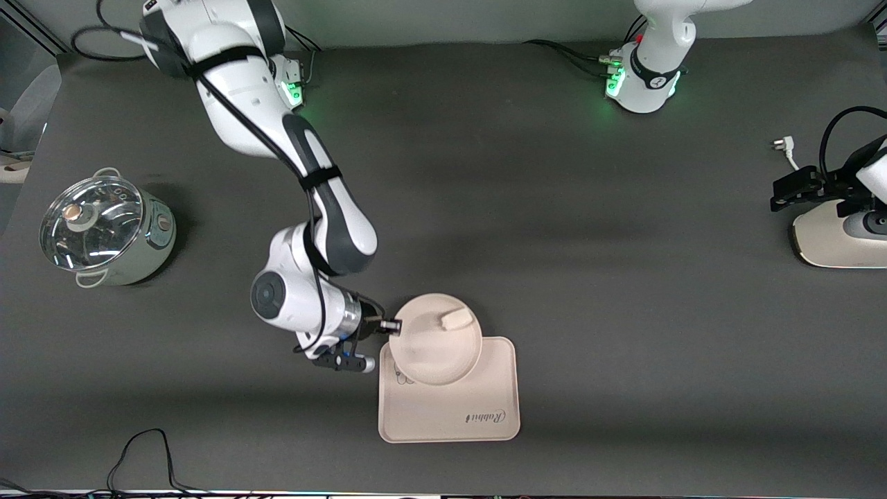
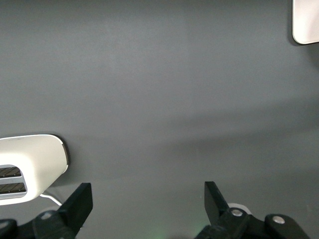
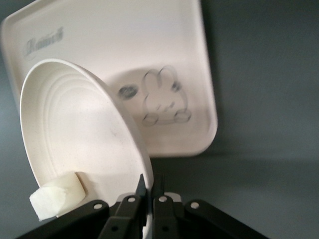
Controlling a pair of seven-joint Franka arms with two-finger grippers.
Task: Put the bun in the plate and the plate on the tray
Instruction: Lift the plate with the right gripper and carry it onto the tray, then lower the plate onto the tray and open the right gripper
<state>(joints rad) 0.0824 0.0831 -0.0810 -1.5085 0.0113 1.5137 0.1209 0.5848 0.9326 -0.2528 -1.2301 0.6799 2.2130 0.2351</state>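
Nearest the front camera we see the tray (image 1: 449,409) flat on the surface (image 1: 624,277). Over its farther part our right gripper (image 1: 393,324) holds the plate (image 1: 433,350) in the air, jaws pinching its rim; the bun (image 1: 454,319) lies in the plate by its rim. Our left gripper (image 2: 148,199) waits over bare surface beside a toaster (image 2: 30,167), jaws spread.
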